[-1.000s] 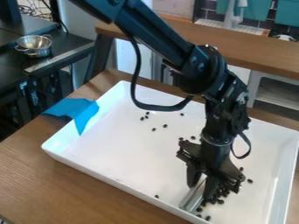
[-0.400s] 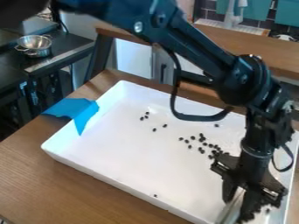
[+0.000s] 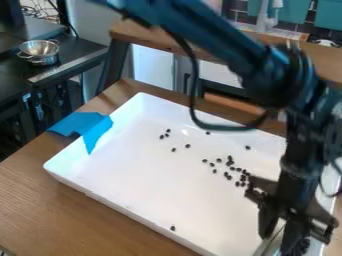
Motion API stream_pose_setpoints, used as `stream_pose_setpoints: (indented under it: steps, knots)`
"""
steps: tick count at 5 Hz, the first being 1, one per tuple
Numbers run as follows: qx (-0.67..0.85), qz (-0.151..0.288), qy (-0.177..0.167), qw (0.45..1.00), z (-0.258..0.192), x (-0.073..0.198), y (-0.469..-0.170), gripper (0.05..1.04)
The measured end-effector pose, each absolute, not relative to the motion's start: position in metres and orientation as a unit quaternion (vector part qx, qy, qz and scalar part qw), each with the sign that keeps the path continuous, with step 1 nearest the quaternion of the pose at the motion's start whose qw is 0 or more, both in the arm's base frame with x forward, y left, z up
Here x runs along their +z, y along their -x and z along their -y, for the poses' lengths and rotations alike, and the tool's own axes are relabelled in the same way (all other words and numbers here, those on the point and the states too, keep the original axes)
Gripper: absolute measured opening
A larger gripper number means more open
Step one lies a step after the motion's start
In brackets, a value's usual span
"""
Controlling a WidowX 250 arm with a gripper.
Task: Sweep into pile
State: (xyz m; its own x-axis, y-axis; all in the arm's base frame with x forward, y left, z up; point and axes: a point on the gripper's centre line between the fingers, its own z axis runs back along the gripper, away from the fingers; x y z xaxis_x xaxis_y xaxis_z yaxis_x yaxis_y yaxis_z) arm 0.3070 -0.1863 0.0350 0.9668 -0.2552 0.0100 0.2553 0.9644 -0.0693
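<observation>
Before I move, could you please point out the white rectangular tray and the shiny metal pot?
White rectangular tray [image 3: 147, 185]: camera view, bare floor.
Shiny metal pot [image 3: 43, 60]: camera view, outer side wall.

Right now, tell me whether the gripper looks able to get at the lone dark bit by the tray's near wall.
Probably yes: only bare tray floor seems to lie between the gripper and that bit.

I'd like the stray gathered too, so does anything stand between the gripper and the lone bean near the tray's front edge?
Nothing visible does. Only bare tray floor separates the lone bean from the gripper and the metal tool it holds. The bean cluster lies farther back.
</observation>
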Motion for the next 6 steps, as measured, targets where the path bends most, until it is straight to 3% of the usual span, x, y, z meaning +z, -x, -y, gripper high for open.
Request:
stream_pose_setpoints:
  steps: [2,4,6]
  knots:
    - [-0.127,0.026,0.062,0.990,0.125,0.088,-0.303,0.349]
    - [-0.089,0.019,0.046,0.995,0.033,0.105,-0.324,0.349]
    - [-0.035,0.012,0.014,0.999,-0.041,0.087,-0.361,0.349]
